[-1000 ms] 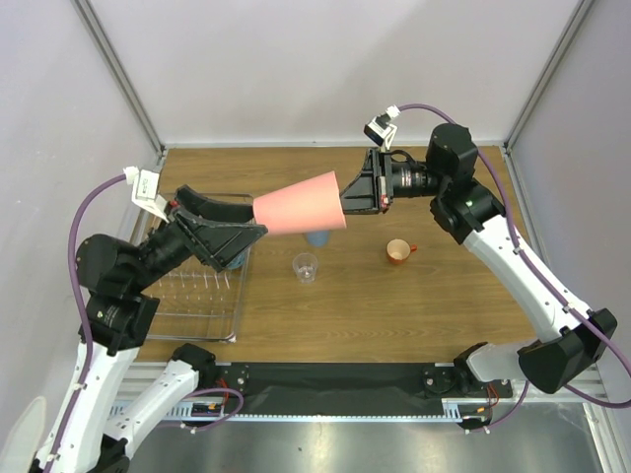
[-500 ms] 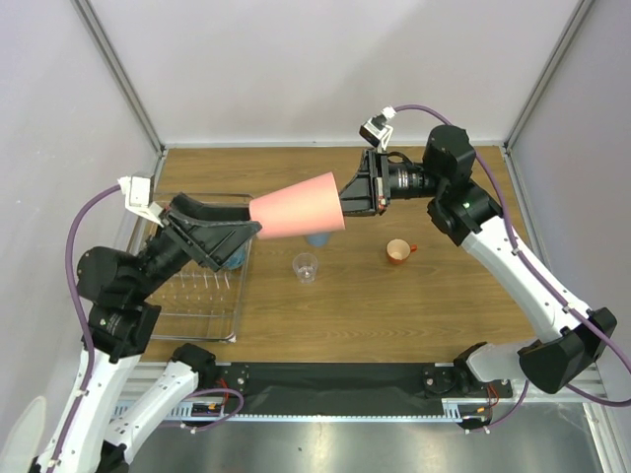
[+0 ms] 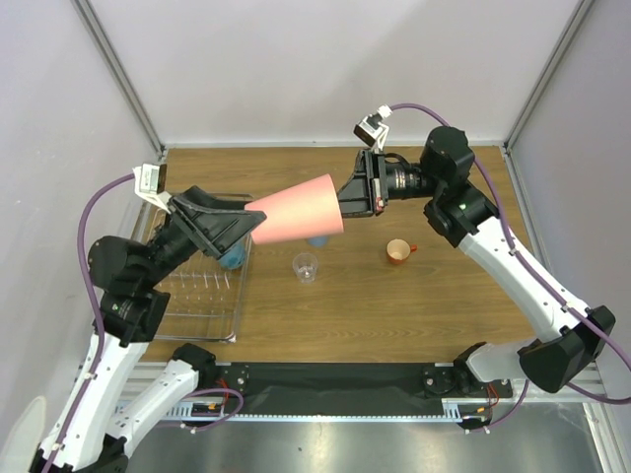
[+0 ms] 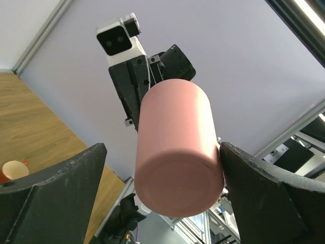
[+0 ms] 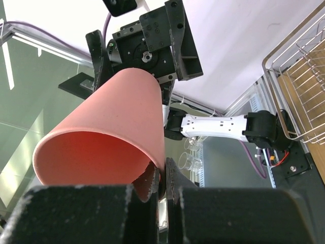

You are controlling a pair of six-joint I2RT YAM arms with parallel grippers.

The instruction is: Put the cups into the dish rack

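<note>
The pink tumbler (image 3: 296, 209) hangs sideways in the air above the table, its base pointing left. My right gripper (image 3: 350, 197) is shut on its rim, one finger inside the mouth (image 5: 163, 170). My left gripper (image 3: 251, 225) is open, its two fingers standing on either side of the tumbler's base (image 4: 175, 152); the right finger is close against it, the left one apart. The wire dish rack (image 3: 197, 296) lies at the left with a blue-grey mug (image 3: 235, 258) in it. On the table are a light-blue tumbler (image 3: 315, 239), mostly hidden under the pink one, a clear glass (image 3: 306, 267) and an orange mug (image 3: 397, 251).
Grey walls and metal posts close in the table at the back and both sides. The rack sits near the left front edge, under my left arm. Both arms meet above the middle left of the table.
My left arm has turned a little and its open fingers are still around the tumbler's base. My right gripper has shifted slightly left with the pink tumbler.
</note>
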